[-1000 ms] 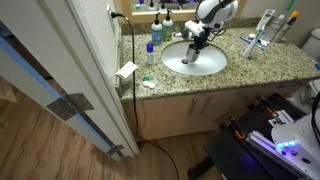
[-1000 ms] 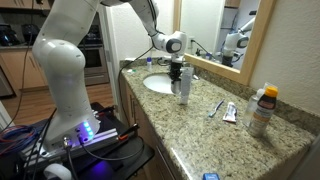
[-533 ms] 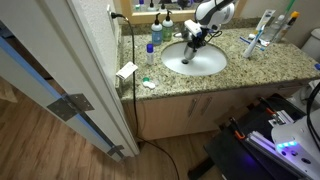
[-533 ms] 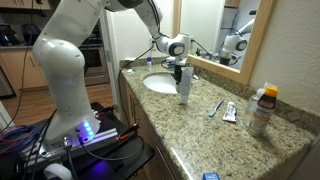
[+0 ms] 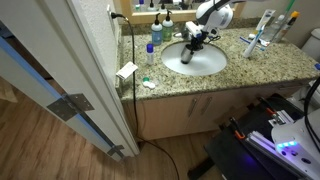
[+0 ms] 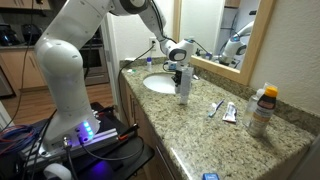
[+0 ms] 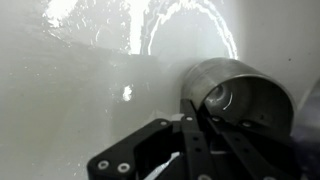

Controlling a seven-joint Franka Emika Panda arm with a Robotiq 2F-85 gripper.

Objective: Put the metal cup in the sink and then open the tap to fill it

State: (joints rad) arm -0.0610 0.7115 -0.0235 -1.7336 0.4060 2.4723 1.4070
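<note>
My gripper (image 5: 191,42) is shut on the metal cup (image 5: 187,56), a small dull grey tumbler, and holds it upright over the white oval sink (image 5: 212,66). In the first exterior view the cup (image 6: 184,92) hangs below the gripper (image 6: 182,78), near the middle of the sink (image 6: 152,86); in the second it is hidden. In the wrist view the fingers (image 7: 196,128) are pressed together on the rim of the cup (image 7: 245,92), whose open mouth faces the camera, with the white basin wall (image 7: 80,90) all around. The tap is mostly hidden behind my arm.
The speckled granite countertop (image 5: 270,62) holds a blue-topped bottle (image 5: 155,32) and a toothbrush stand (image 5: 262,36). An orange-capped bottle (image 6: 262,108) and a tube (image 6: 230,113) lie further along it. A door (image 5: 70,80) stands beside the counter and a mirror (image 6: 215,30) behind it.
The gripper with the cup has shifted slightly along the counter over the basin. The grip has not changed.
</note>
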